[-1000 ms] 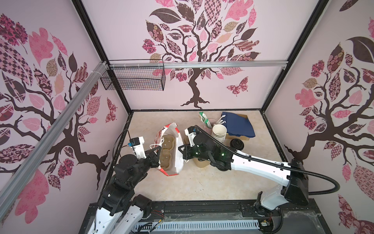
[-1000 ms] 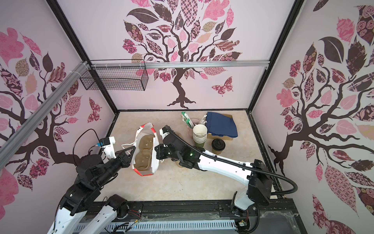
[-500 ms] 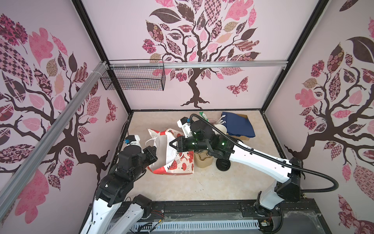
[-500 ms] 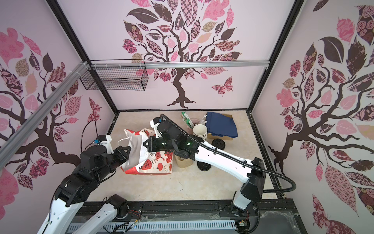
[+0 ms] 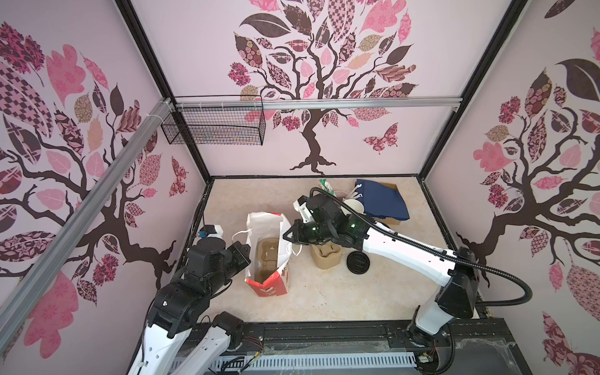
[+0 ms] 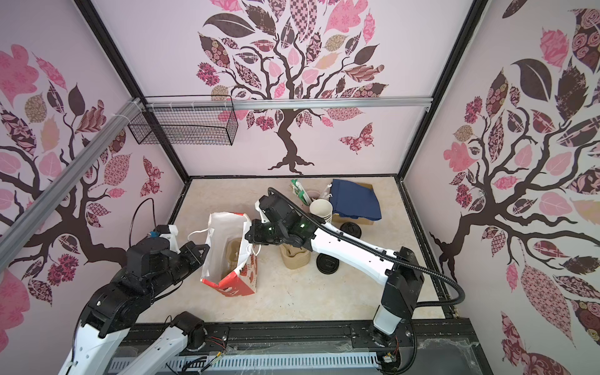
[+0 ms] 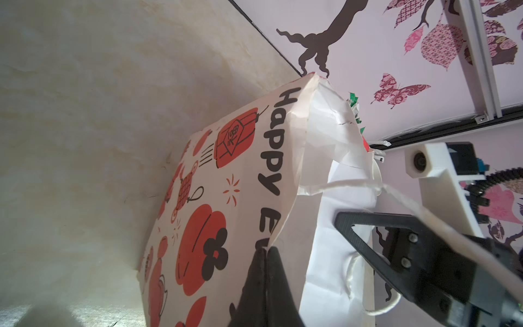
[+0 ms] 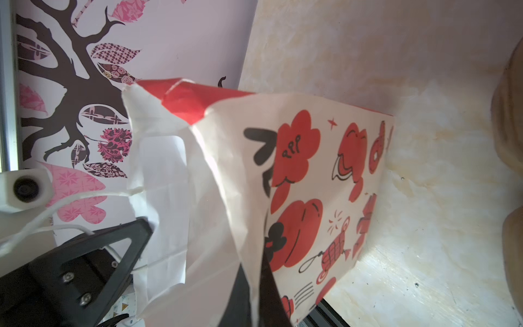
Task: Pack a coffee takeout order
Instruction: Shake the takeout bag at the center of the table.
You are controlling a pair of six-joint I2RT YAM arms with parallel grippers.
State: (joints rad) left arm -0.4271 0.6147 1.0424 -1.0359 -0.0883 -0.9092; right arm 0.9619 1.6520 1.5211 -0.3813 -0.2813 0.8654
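Between L gripper (image 5: pixel 247 250) & R gripper (image 5: pixel 286 234): paper bag (image 5: pixel 269 289) upright, each gripper clamped on an opp. rim wall; pulp carrier (image 5: pixel 268 256) inside, below both. Risk: uneven pull likely tears rim or tips bag.

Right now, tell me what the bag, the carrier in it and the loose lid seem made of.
Bag: thin printed paper, matte; it creases and its rim is crumpled.
Carrier: tan moulded pulp, dull.
Lid: likely plastic, black, faint sheen.
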